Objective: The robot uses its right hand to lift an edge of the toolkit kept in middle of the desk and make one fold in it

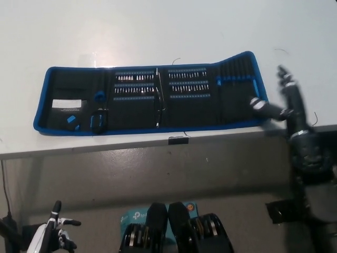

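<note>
A long black toolkit (147,97) with a blue border lies unrolled across the middle of the white desk (158,26). It holds rows of small bits and a few blue pieces. Its right end panel (237,84) is slightly raised. My black right hand (281,103) is just off that right end, open, fingers spread, its thumb near the kit's lower right corner; it holds nothing. My white left hand (52,234) rests low at the bottom left, below the desk, fingers apart.
The desk's front edge (158,145) runs just below the kit, with a small black clip (177,140) on it. A teal box (131,216) lies on the floor under the desk. A thin wire (314,118) sits at the desk's right edge.
</note>
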